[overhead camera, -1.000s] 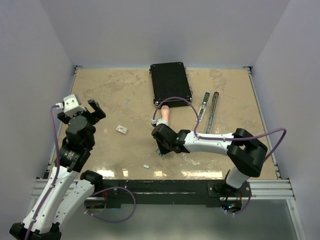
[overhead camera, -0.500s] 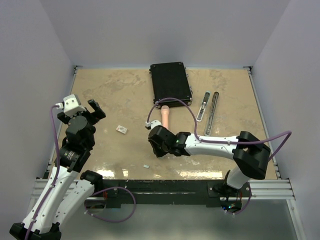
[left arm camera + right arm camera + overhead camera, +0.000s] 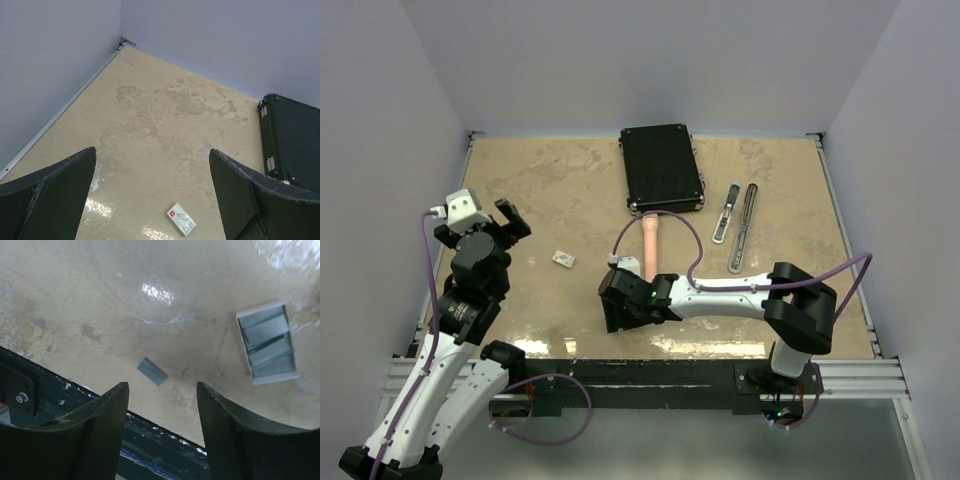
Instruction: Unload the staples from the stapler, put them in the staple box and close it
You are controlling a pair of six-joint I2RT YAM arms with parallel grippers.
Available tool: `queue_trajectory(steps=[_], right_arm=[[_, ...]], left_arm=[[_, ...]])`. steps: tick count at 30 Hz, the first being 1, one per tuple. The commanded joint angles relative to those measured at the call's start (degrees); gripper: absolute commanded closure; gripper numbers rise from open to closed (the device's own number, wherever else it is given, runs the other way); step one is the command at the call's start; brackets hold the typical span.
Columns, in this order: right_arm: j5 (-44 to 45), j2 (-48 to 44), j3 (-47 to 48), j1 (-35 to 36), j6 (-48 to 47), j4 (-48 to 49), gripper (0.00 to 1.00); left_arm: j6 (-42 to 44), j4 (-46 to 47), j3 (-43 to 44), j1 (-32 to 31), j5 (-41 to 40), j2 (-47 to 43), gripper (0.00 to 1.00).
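My right gripper (image 3: 618, 312) hovers low over the table's front edge, open, with nothing between its fingers (image 3: 161, 387). Just ahead of the fingertips lies a small grey strip of staples (image 3: 152, 371). A wider open box of grey staples (image 3: 267, 342) rests on the table to its right. The stapler's pink handle (image 3: 649, 240) lies behind the right wrist, and two slim metal utility knives (image 3: 736, 218) lie farther right. My left gripper (image 3: 485, 222) is raised at the left, open and empty (image 3: 152, 152).
A black case (image 3: 661, 167) lies at the back centre and shows at the left wrist view's right edge (image 3: 295, 135). A small white card with red marks (image 3: 563, 259) (image 3: 181, 219) lies between the arms. The black front rail (image 3: 60, 400) runs under the right fingers.
My right gripper has slid left and toward the front edge and has gone from shut to open. The left arm has not moved.
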Motion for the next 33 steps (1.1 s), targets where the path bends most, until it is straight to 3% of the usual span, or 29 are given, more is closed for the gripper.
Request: queue_trajectory(steps=[1,14,22,33], right_arm=[[1.73,2.04,2.49,2.07,14.51,-3.88,0.38],[7.44,12.67,14.25,5.15,27.78,-18.38,0.43],[9.81,20.06,20.59,6.29,30.25,-25.68,0.47],[13.07,20.42,20.78,6.03,30.78,-23.94,0.5]], left_arm=[[0.35,2.31,-0.36,-0.22,-0.77,-0.62,0.0],[0.34,2.4,-0.36,-0.31,-0.07,-2.2,0.0],[0.34,2.4,-0.36,-0.31,0.11,-2.64,0.0],[0.34,2.4,-0.36,-0.31,-0.07,-2.73,0.0]])
